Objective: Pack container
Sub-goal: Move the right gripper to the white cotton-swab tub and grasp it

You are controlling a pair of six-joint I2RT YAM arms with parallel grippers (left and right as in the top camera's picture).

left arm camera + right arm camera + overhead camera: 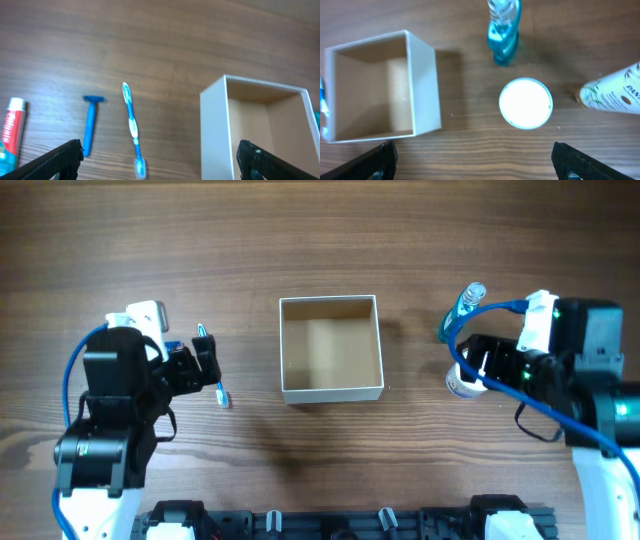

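Note:
The container (pixel 332 391), a square white-walled box with a tan inside, stands open and empty at the table's middle. It also shows in the left wrist view (pixel 216 131) and the right wrist view (pixel 423 85). My left gripper (pixel 205 364) is open and empty, hovering left of the box over a blue toothbrush (pixel 131 122); its fingers (pixel 160 159) are wide apart. My right gripper (pixel 470 366) is open and empty right of the box, above a round white jar (pixel 525 102); its fingers (pixel 475 159) are wide apart.
A blue razor (pixel 90 125) and a red-and-white toothpaste tube (pixel 10 132) lie left of the toothbrush. A teal bottle (pixel 503 35) stands behind the jar, also seen in the overhead view (pixel 462 310). A white tube (pixel 615 92) stands at the right.

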